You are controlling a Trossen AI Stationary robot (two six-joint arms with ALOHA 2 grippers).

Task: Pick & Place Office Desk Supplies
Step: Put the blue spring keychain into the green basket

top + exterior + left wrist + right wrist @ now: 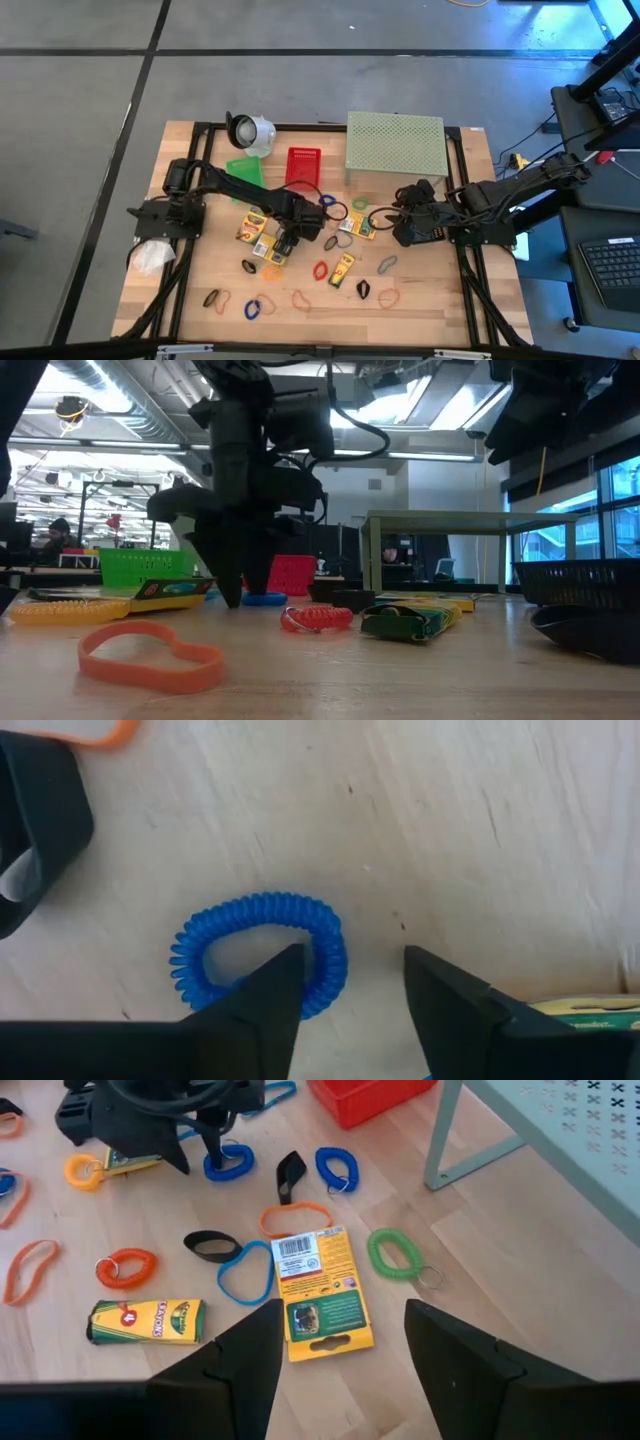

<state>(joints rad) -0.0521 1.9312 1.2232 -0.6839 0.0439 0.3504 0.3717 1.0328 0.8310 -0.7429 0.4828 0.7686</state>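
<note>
Supplies [340, 268] lie scattered on the table [440, 300] before the shelf [395, 143] and bin [303, 165].

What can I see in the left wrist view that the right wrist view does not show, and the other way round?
Only the left wrist view shows up close how the left gripper stands: open, its fingers down at the wood with one tip over the rim of the blue coil band.

Only the right wrist view shows the wider scene: a flat crayon box, a second crayon box, a green coil band, the red basket and a leg of the pale green shelf.

Both show the wooden table and that blue coil band, which the right one sees from afar under the left gripper.
</note>
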